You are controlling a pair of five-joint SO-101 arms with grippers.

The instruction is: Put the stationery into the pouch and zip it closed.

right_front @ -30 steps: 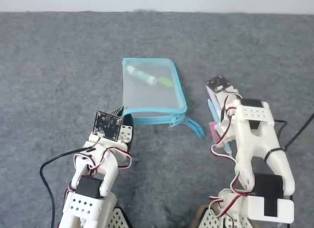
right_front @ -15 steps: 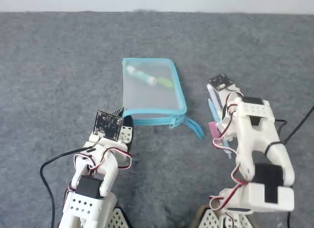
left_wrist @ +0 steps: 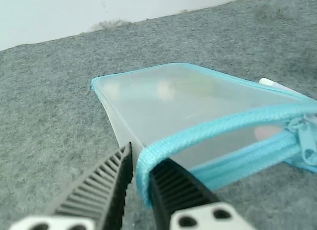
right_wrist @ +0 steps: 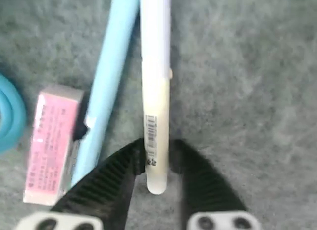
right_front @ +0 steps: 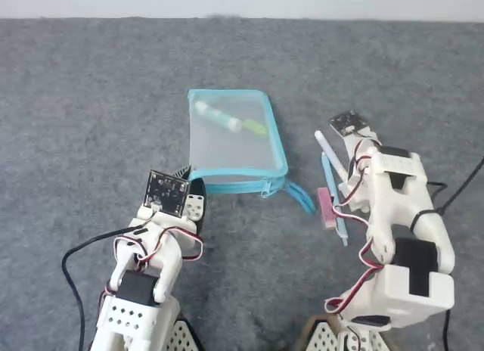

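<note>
Left claw [left_wrist: 141, 160] is pinching the translucent, blue-trimmed pouch [right_front: 219, 158] at centre frame; right claw [right_wrist: 157, 150] is gripping the white pen [right_wrist: 155, 66] right of it.

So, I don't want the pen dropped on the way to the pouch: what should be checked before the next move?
1. Left gripper pinches the zipper edge of the pouch: ok.
2. Pouch mouth open: ok, its two zipper edges stand apart in the left wrist view.
3. Right gripper shut on the white pen: ok.
4. Grip near the pen's middle: not ok, it holds one end, so the pen may tilt.
5. Blue pen and eraser free of the grip: ok, they lie beside it.
6. Pen lifted off the mat: cannot tell.
</note>
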